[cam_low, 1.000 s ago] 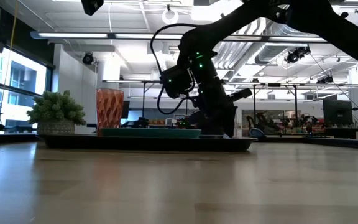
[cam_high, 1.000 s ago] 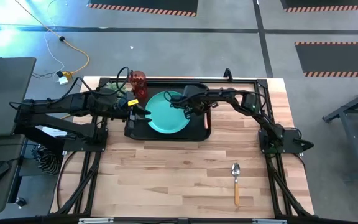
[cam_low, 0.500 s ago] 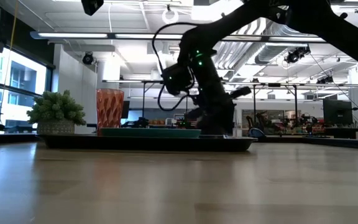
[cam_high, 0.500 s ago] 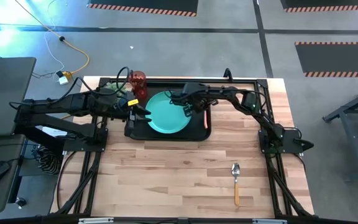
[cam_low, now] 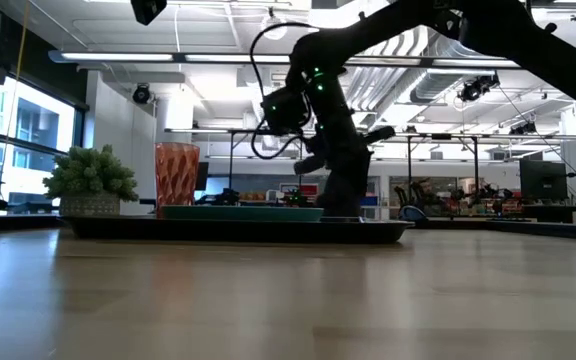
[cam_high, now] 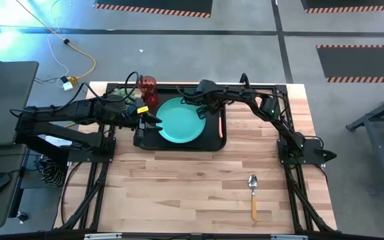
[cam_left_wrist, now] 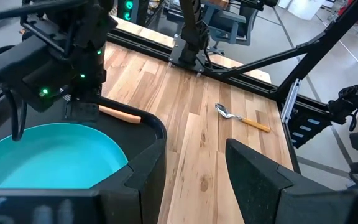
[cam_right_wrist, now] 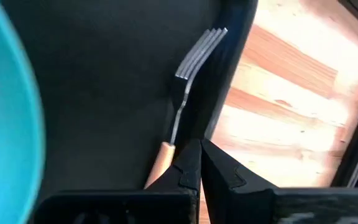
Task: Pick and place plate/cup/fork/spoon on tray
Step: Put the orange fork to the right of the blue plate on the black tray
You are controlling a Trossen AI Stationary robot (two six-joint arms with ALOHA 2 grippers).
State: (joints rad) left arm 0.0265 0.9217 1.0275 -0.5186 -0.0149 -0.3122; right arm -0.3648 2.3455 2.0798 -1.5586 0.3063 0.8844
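The black tray (cam_high: 179, 145) holds the teal plate (cam_high: 181, 121) and, at its far left corner, the red-brown cup (cam_high: 147, 90). The fork (cam_right_wrist: 178, 118) lies flat on the tray floor along the right rim, its orange handle (cam_high: 220, 127) showing beside the plate. My right gripper (cam_right_wrist: 199, 152) hangs shut just over the fork's handle, fingers slanting down, nothing between them. My left gripper (cam_left_wrist: 194, 162) waits open above the tray's left edge (cam_high: 153, 120). The spoon (cam_high: 253, 195) lies on the bare table near the front right.
A green spiky potted plant (cam_low: 93, 175) stands by the tray's far left corner, next to the cup (cam_low: 177, 175). The wooden table top (cam_high: 179, 193) stretches between the tray and the near edge, with only the spoon on it.
My right gripper has risen from the tray floor and drawn toward the table's far edge, staying shut and rolling slightly. The fork stays lying on the tray beside the plate.
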